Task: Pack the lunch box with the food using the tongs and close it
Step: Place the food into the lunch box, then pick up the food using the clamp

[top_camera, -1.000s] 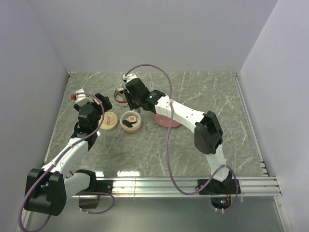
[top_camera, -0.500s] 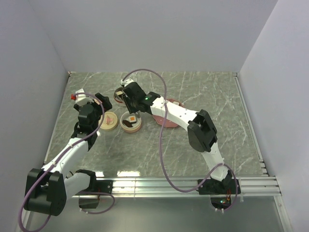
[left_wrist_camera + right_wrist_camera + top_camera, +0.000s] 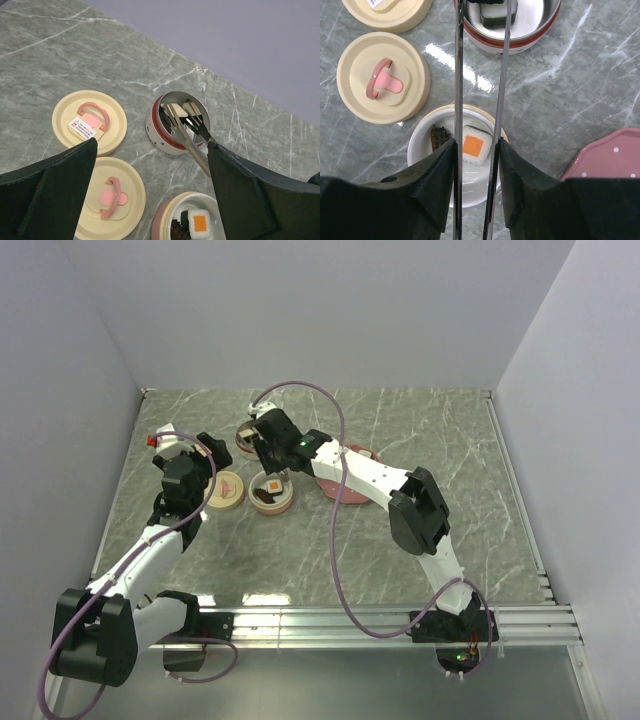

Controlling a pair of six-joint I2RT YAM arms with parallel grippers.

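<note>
1. Two fingers of the right end effector (image 3: 476, 145) pinch the tongs (image 3: 458, 75) by their arms; a second ago this arm was moving down, now it has settled with the tips down in the steel tin (image 3: 540, 31), straddling a white-and-dark piece (image 3: 495, 12); I judge a drop-off is under way.
2. Beside it, the nearer tier (image 3: 422, 150) holds the orange-topped piece (image 3: 474, 146) and the dark brown piece (image 3: 440, 137); the near lid (image 3: 382, 77) and far lid (image 3: 385, 10) lie off on the surface (image 3: 570, 100); closing comes later.
3. Out left, the left end effector (image 3: 152, 190) hovers spread wide, empty.
</note>
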